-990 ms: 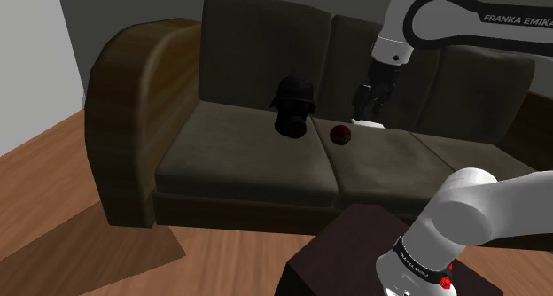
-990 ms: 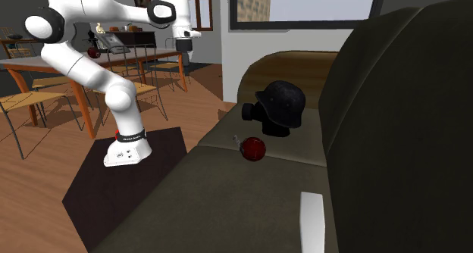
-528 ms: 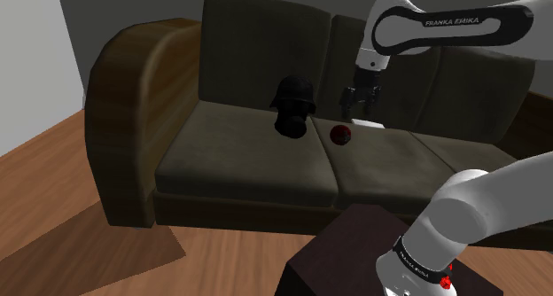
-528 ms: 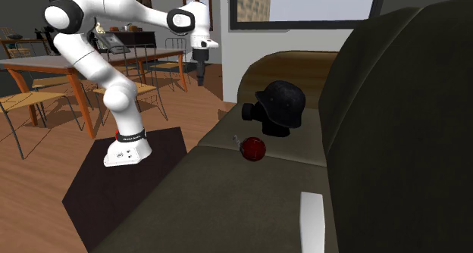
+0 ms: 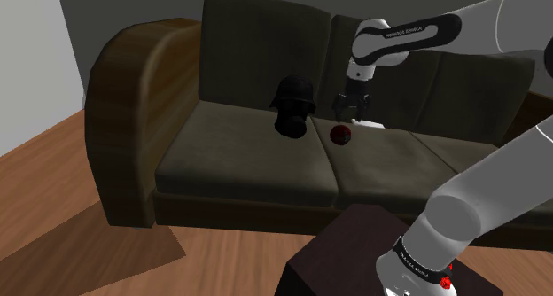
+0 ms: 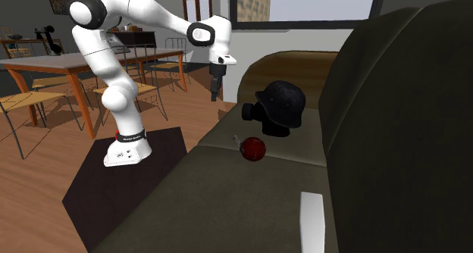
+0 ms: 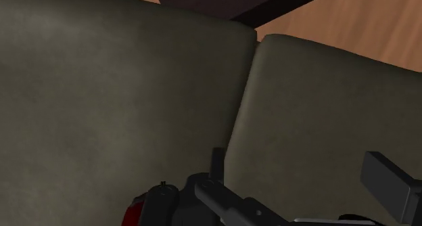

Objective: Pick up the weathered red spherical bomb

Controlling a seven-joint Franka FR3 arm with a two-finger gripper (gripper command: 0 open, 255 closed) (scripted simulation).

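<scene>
While gripper [image 5: 348, 112] hovers near red bomb [image 5: 339, 135], fingers [image 7: 391, 185] spread, empty, black helmet [image 5: 294, 106] beside, dark sofa [image 5: 239, 148]

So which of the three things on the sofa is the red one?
The small round ball, lying between the other two. The helmet is black and much bigger, and the flat slab is white.
</scene>
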